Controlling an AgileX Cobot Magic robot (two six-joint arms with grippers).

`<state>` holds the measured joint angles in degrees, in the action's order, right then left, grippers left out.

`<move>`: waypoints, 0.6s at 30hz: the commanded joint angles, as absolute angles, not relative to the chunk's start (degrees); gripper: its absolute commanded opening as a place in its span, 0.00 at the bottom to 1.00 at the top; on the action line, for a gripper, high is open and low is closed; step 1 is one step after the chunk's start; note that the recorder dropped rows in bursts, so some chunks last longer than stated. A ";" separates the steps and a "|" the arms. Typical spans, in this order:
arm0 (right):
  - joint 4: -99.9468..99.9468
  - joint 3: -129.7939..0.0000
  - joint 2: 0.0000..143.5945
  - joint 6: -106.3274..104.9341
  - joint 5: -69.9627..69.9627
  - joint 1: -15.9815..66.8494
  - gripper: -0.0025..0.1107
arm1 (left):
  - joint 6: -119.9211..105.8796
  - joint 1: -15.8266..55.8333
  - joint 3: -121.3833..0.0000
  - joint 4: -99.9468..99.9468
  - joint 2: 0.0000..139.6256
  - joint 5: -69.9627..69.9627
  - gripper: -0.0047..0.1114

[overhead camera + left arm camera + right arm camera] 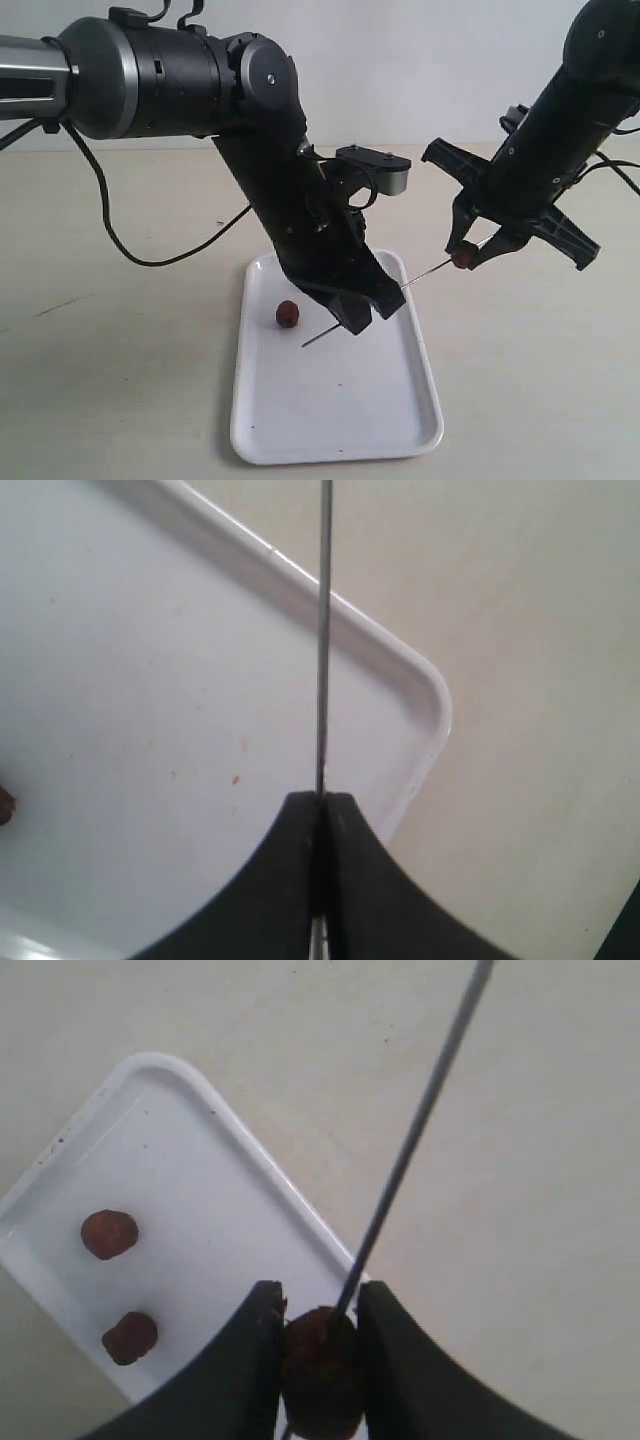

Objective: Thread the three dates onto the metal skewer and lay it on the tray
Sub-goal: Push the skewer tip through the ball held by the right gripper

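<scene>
Over the right rim of the tray (340,405) I see the left gripper (320,802) pressed shut on the thin grey skewer (425,273), which tilts upward. Its far end meets a wrinkled red-brown date (320,1370) pinched in the right gripper (318,1305). Two more dates (109,1233) (129,1337) lie on the glossy white tray floor, near its low rim.

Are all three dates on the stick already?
No, two dates lie loose on the tray; the right gripper holds one date at the skewer.
</scene>
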<state>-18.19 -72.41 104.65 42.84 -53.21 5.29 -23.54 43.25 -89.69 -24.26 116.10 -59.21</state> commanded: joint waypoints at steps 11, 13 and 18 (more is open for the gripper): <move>-19.03 -72.36 104.10 29.12 -50.94 5.30 0.25 | -25.56 43.40 -90.07 -24.49 116.26 -58.63 0.04; -20.35 -72.36 104.10 30.40 -50.96 5.30 0.25 | -25.56 43.40 -90.07 -24.49 116.26 -58.63 0.04; -22.39 -72.36 104.10 30.38 -50.96 5.30 0.27 | -25.54 43.40 -90.07 -24.59 116.26 -58.32 0.04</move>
<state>-20.42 -72.41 104.65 30.36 -51.71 5.29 -24.80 43.25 -89.69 -24.15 116.19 -58.89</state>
